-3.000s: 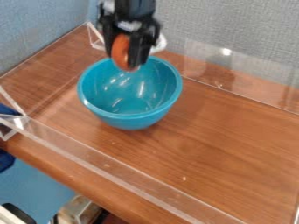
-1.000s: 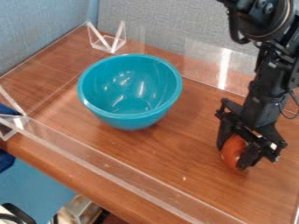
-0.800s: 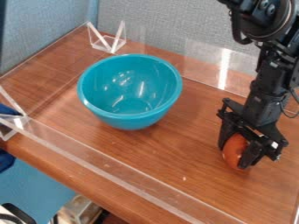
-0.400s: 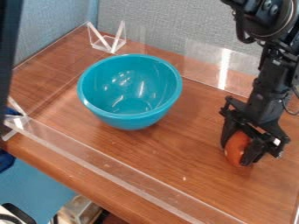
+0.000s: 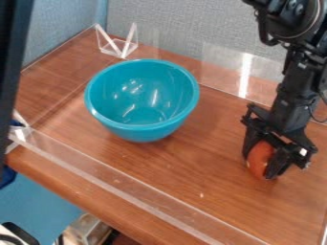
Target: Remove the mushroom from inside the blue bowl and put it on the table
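The blue bowl stands on the left half of the table, and nothing shows inside it. The reddish-orange mushroom is at the right, low against the tabletop, between the black fingers of my gripper. The gripper points straight down and is shut on the mushroom, well to the right of the bowl. Whether the mushroom touches the wood I cannot tell, because the fingers hide its underside.
Low clear acrylic walls run along the front edge and the back. A small clear acrylic stand sits at the back left corner. The dark arm rises from the gripper at the right edge.
Three seconds ago the gripper held the mushroom over the bowl; it now holds it low at the table's right side. Over the last second little has moved except a dark bar at the left edge, which has shifted right.
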`<action>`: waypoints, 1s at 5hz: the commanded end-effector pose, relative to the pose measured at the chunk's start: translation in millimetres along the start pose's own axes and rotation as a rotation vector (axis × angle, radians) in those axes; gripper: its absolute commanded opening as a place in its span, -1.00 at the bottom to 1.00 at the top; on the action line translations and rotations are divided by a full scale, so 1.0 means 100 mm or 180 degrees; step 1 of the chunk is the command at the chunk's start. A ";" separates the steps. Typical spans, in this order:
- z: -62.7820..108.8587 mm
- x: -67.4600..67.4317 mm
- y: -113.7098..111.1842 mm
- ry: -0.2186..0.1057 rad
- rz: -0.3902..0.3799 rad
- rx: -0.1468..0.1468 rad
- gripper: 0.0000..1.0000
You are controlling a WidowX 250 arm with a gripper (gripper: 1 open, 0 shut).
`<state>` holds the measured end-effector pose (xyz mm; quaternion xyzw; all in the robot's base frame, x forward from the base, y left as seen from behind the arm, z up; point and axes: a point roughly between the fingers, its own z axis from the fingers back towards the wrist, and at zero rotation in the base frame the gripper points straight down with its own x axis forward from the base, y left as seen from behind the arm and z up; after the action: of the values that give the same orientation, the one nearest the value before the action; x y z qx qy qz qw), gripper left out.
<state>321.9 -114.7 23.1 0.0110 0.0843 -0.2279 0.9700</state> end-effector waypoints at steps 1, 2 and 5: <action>0.04 0.03 0.16 -0.0082 0.0087 -0.0005 -1.00; 0.04 0.01 0.18 -0.0069 0.0119 -0.0015 -1.00; 0.03 -0.04 0.24 -0.0020 0.0218 -0.0048 -1.00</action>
<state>321.3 -109.3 22.8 0.0065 0.0910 -0.2198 0.9713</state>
